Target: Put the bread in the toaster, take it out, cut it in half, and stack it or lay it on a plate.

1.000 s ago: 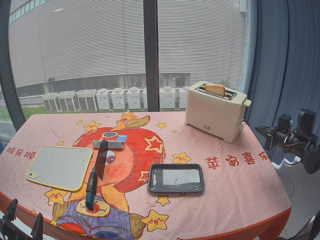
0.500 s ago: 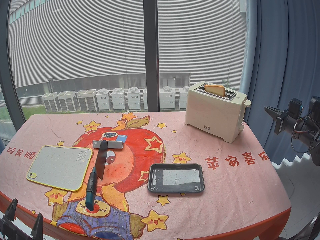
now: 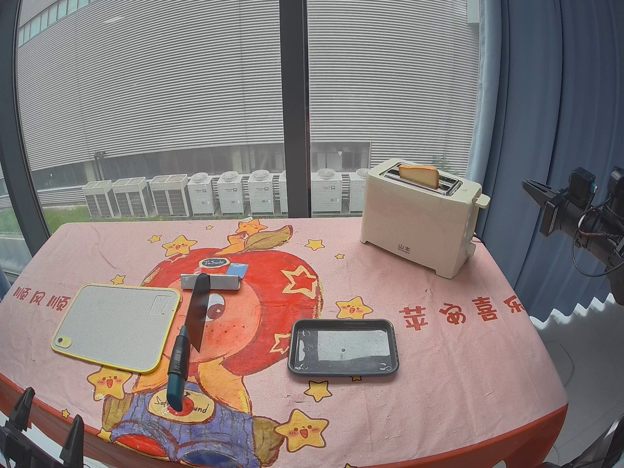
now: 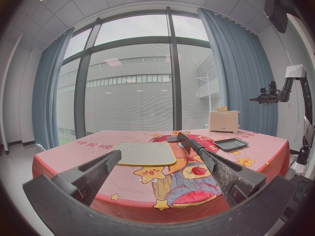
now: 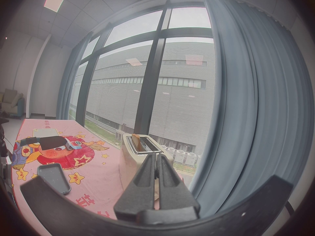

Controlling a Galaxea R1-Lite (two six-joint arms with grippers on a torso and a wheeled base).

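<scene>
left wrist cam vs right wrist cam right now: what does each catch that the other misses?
Left wrist: the left pincer, open, up close. Right wrist: a look down into the top slots of the toaster, just past the shut right pincer. Shared: right pincer, toaster, bread standing in a slot, black plate, knife, cutting board.

bread point(image 3: 419, 175): upright in toaster point(image 3: 416, 222) slot | toaster: cream, far right | plate point(image 3: 343, 347): black, central
</scene>
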